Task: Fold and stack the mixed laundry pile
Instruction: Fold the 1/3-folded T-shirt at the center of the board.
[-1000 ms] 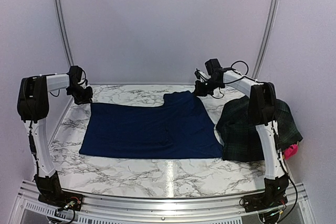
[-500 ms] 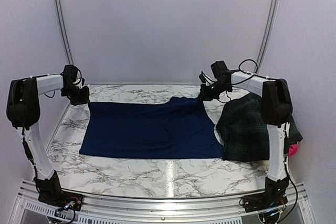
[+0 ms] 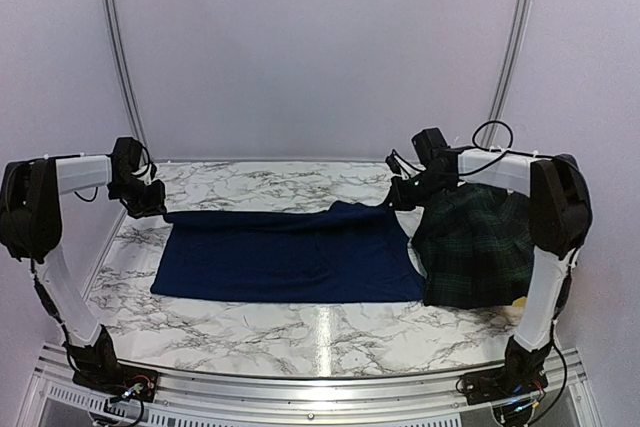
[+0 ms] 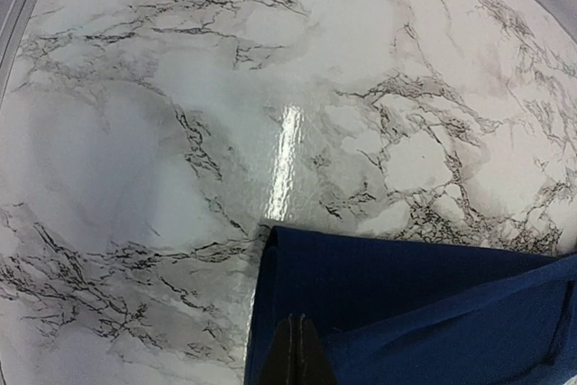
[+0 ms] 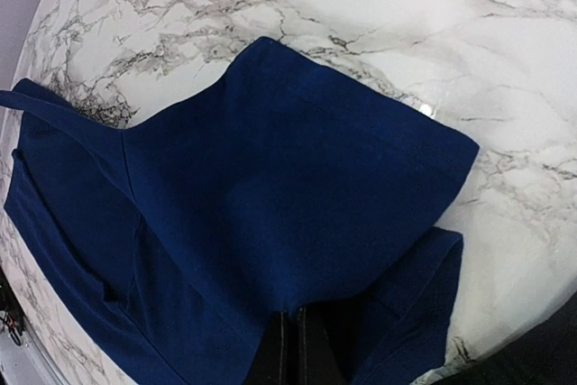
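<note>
Across the marble surface (image 3: 260,327), navy-blue cloth (image 3: 285,257) lay with long axis left to right. Left hand (image 3: 152,207) was pinched shut on its far-left corner, right hand (image 3: 398,199) likewise on far-right; free edge lay nearer the bases.

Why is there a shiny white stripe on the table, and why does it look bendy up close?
Left wrist view: the stripe is light glaring off the glossy marble table, just above the navy-blue cloth. Top view: same glare near the front edge. Right wrist view: only a tiny glint; both wrist lenses bend the table's edges.
</note>
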`<state>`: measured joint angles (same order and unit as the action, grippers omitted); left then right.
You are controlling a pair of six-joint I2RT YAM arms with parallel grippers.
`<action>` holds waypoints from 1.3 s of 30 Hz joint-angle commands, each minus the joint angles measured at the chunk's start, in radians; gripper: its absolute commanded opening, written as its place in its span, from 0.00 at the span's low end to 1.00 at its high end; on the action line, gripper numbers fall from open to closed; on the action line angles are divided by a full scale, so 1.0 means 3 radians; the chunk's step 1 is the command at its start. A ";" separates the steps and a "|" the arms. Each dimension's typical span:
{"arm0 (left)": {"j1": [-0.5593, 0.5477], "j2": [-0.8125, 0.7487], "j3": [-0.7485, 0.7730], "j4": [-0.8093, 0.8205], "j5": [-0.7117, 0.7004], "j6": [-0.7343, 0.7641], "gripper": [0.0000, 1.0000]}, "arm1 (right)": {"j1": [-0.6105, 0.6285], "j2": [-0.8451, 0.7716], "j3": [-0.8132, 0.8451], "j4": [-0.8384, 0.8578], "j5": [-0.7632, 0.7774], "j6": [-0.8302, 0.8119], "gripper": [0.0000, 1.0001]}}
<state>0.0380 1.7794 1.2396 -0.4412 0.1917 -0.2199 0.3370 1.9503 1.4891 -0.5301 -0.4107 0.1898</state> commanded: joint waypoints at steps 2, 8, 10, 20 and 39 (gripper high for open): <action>0.0018 -0.0114 -0.0185 0.0042 -0.0006 0.0026 0.00 | 0.0105 -0.0148 -0.0374 0.0220 0.0026 0.0059 0.00; 0.0018 0.0152 -0.0268 0.0049 -0.0082 0.0002 0.00 | 0.0155 -0.0056 -0.0626 0.0335 0.0074 0.0119 0.00; 0.0020 0.0239 -0.0236 0.0052 -0.0082 0.0002 0.00 | 0.0159 -0.0011 -0.0635 0.0317 0.0080 0.0108 0.00; 0.0022 0.0067 0.0092 -0.0032 -0.0119 0.0025 0.00 | 0.0026 -0.0099 -0.0107 -0.0068 0.0204 -0.0040 0.00; 0.0017 0.0252 -0.0230 -0.0140 -0.0071 0.0207 0.00 | 0.0168 -0.0049 -0.0700 0.0082 0.0207 -0.0018 0.00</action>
<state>0.0380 1.8198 1.1790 -0.4561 0.1741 -0.1726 0.3836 1.9297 1.2705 -0.5148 -0.3752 0.1837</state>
